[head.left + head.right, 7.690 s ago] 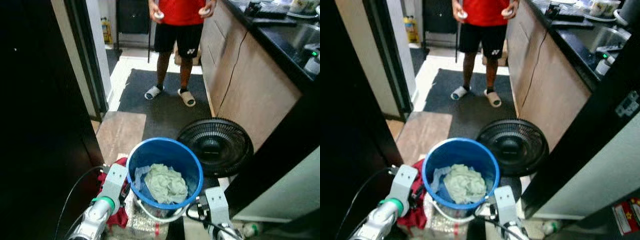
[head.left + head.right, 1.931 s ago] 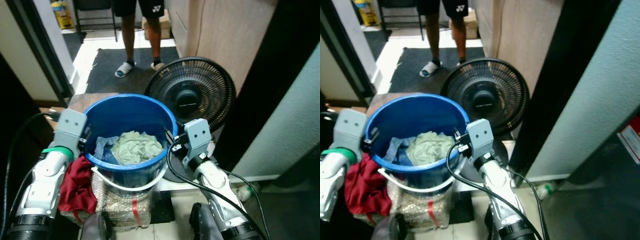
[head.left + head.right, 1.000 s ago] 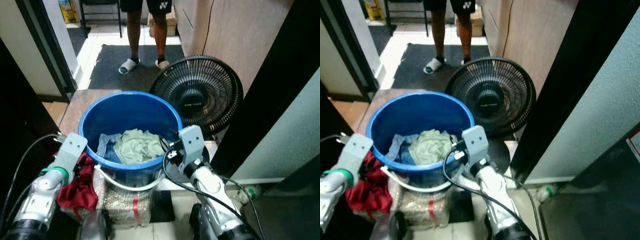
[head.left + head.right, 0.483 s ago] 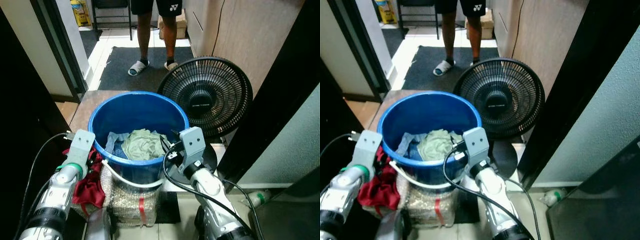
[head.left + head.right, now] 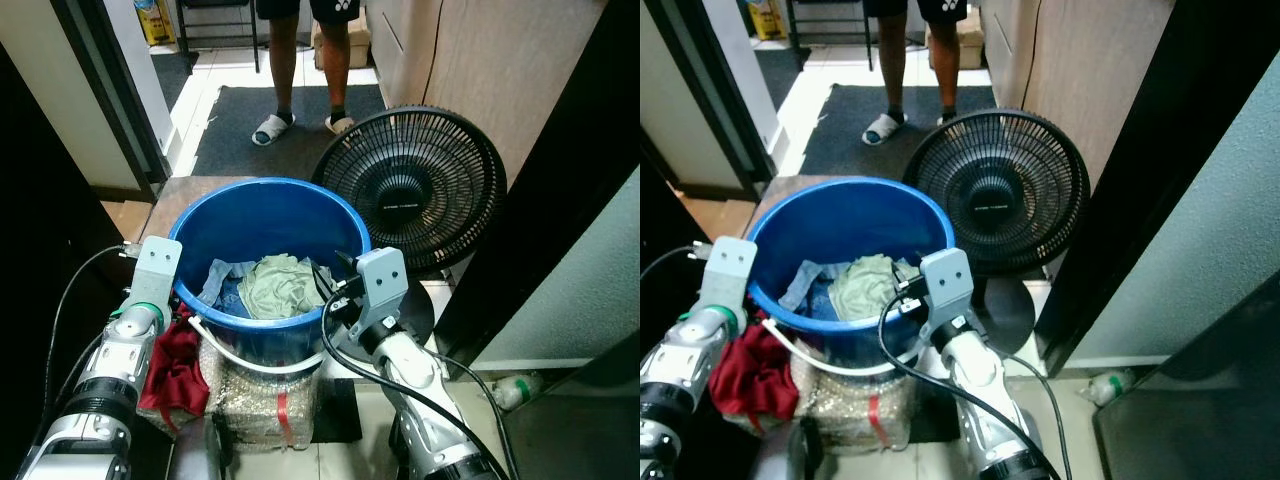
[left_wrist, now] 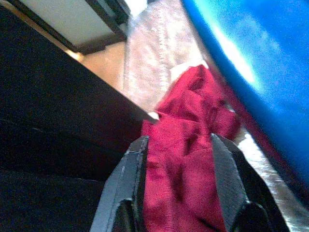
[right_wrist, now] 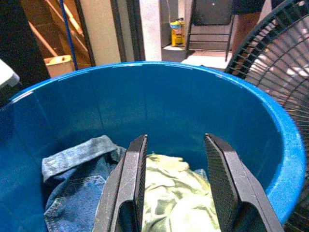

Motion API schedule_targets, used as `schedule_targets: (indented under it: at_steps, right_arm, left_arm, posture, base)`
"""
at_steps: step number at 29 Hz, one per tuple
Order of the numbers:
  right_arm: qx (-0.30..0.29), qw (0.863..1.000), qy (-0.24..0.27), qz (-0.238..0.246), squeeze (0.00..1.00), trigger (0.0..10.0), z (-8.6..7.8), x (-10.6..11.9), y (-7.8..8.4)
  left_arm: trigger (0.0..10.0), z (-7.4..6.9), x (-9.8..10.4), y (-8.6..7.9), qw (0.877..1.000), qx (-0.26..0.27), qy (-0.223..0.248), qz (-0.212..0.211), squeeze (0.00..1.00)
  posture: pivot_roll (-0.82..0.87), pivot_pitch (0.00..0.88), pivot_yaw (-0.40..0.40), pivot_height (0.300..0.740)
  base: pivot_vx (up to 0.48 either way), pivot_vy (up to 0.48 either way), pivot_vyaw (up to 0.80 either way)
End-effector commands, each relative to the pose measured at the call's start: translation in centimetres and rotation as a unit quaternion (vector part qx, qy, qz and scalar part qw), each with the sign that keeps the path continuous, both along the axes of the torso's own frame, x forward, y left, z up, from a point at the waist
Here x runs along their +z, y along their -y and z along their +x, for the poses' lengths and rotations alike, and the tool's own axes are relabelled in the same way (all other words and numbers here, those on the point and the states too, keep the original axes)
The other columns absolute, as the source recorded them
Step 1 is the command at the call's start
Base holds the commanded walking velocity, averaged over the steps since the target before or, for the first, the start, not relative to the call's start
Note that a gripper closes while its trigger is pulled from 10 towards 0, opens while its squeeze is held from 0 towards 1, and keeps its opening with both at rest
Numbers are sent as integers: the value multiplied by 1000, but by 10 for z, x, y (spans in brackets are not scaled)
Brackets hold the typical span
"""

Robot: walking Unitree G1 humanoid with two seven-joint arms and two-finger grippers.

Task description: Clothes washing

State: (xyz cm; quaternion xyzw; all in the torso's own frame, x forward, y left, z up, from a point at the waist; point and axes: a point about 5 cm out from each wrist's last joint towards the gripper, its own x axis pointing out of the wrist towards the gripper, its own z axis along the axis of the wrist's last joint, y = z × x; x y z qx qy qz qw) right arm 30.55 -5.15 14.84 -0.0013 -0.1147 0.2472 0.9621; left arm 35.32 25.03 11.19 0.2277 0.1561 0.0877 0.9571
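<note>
Clothes (image 5: 278,283) sit in the blue bucket (image 5: 235,205), pale green piece on top of denim. Right gripper (image 7: 173,193) is spread wide over them, empty; I'd drop straight onto the green heap. Left gripper (image 6: 178,183) gapes empty beside the red cloth (image 6: 190,159).

fan: black round-grille floor fan (image 5: 420,187), sitting right of center on the floor
mat: dark mat (image 5: 255,125) on the far floor
person: legs in slippers (image 5: 300,60), far end of the mat
yellow bottle: (image 5: 155,18) far left
plastic bottle: (image 5: 515,388) lying on the near right floor
</note>
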Motion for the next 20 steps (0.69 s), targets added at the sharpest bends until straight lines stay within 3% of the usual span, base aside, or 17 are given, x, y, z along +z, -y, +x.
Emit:
schedule_targets:
  at_steps: [1, 3, 5, 6, 7, 8, 10, 11, 15, 20]
  right_arm:
    - [7, 1000, -9, 8, 0, 10000, -5, -3, -7]
    - [7, 1000, -9, 8, 0, 10000, -5, -3, -7]
    - [8, 1000, -9, 11, 0, 10000, -6, -3, -8]
    - [8, 1000, -7, 12, 0, 10000, -6, -2, -8]
    - [8, 1000, -7, 12, 0, 10000, -6, -2, -8]
    - [8, 1000, -5, 12, 0, 10000, -5, -1, -7]
    - [7, 1000, -3, 11, 0, 10000, -4, 0, -6]
    - [7, 1000, -3, 11, 0, 10000, -4, 0, -6]
    - [7, 1000, -4, 6, 0, 10000, -5, -1, -2]
    - [8, 1000, -5, 4, 0, 10000, -6, -2, 0]
  left_arm:
    - [10000, -18, -30, -7, 998, -3, -59, 38, 0]
    - [10000, -18, -30, -7, 998, -3, -59, 38, 0]
    - [10000, -18, -27, -7, 999, 0, -48, 17, 0]
    - [10000, -14, -15, -4, 999, 3, -25, -24, 0]
    - [10000, -14, -15, -4, 999, 3, -25, -24, 0]
    - [10000, -9, -1, -1, 998, 4, 0, -64, 0]
    - [10000, -5, 22, 2, 995, -8, 33, -96, 0]
    - [10000, -5, 22, 2, 995, -8, 33, -96, 0]
    - [10000, -8, 63, 4, 992, -72, 86, -61, 0]
    - [10000, -9, 88, 16, 982, -109, 142, -67, 0]
  posture:
    - [152, 150, 82, 490]
    - [152, 150, 82, 490]
    - [156, 148, 82, 490]
    - [157, 144, 78, 490]
    - [157, 144, 78, 490]
    - [154, 142, 74, 490]
    - [152, 139, 71, 490]
    - [152, 139, 71, 490]
    - [152, 131, 51, 490]
    - [154, 126, 46, 490]
  base:
    - [0, 0, 0]
    - [0, 0, 0]
    - [0, 0, 0]
    - [0, 0, 0]
    - [0, 0, 0]
    - [0, 0, 0]
    - [0, 0, 0]
    - [0, 0, 0]
    - [0, 0, 0]
    - [0, 0, 0]
